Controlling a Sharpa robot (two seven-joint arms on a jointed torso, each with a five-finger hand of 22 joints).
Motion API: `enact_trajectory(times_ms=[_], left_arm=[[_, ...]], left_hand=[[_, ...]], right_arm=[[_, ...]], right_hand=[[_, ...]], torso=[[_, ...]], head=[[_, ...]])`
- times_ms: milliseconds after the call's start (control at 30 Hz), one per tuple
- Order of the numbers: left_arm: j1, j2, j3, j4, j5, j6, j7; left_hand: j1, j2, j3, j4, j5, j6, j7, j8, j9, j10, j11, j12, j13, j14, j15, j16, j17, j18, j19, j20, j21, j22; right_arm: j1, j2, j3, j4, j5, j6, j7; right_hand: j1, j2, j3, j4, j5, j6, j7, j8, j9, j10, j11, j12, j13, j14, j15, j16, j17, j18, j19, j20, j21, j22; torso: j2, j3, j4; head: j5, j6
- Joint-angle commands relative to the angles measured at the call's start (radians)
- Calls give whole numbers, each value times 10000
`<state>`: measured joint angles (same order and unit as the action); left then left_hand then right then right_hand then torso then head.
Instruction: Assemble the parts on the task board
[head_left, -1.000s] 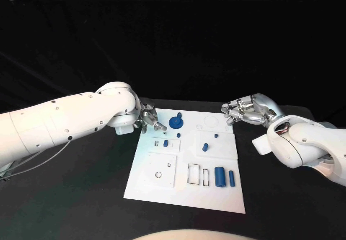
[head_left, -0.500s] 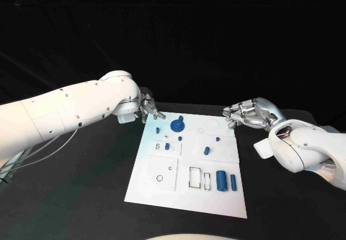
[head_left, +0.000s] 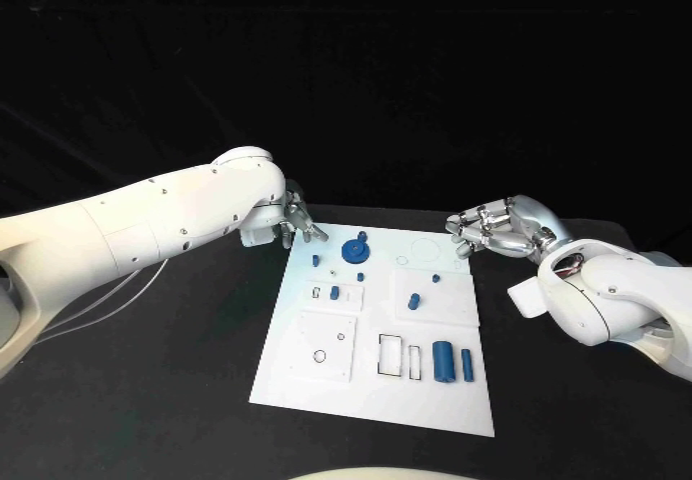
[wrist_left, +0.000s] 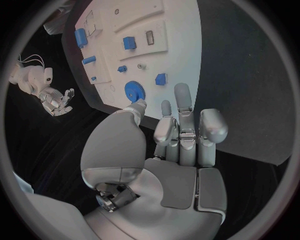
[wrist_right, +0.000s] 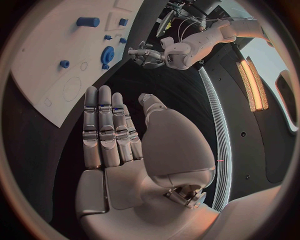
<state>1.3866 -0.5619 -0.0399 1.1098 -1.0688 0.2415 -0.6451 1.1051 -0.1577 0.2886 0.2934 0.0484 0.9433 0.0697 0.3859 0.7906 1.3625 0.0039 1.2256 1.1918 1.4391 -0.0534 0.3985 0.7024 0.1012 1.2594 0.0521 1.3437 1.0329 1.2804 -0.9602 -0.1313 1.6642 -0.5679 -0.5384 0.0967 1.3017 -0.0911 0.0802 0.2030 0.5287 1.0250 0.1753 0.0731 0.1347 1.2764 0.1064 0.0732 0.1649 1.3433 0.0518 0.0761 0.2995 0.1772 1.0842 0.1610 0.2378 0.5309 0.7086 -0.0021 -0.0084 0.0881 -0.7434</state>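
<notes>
The white task board lies mid-table with several blue parts on it. A blue gear stands near its far edge, with a small blue piece to its left. Two blue cylinders stand at the near right. My left hand hovers just off the board's far left corner, its fingers partly bent and holding nothing, their tips near the gear. My right hand hangs beyond the far right corner, its fingers extended side by side and empty. The board's corner lies past them.
Black tabletop surrounds the board on all sides. My left arm stretches across the table's left side, and my right arm takes up the right side. Outlined slots and a raised white square mark the near half of the board.
My left hand has drawn back from over the board's far left corner to just beyond it, uncovering the small blue piece there. The right hand has hardly moved.
</notes>
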Motion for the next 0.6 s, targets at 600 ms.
enact_trajectory(times_ms=[600], left_arm=[[-376, 436, -50, -686, -50, 809, 63]], left_hand=[[1, 64, -102, 3, 49, 35, 84, -103, -114, -95, 35, -67, -31, -15, 72, -74, 10, 80, -62, 32, -51, -6]], right_arm=[[-9, 15, 3, 41, -11, 59, 84]], right_hand=[[-68, -59, 17, 40, 2, -80, 5, 42, -15, -66, -15, 25, 9, -40, 23, -52, -11, 41, -70, 34, -32, -8]], torso=[[-9, 5, 1]], head=[[42, -64]])
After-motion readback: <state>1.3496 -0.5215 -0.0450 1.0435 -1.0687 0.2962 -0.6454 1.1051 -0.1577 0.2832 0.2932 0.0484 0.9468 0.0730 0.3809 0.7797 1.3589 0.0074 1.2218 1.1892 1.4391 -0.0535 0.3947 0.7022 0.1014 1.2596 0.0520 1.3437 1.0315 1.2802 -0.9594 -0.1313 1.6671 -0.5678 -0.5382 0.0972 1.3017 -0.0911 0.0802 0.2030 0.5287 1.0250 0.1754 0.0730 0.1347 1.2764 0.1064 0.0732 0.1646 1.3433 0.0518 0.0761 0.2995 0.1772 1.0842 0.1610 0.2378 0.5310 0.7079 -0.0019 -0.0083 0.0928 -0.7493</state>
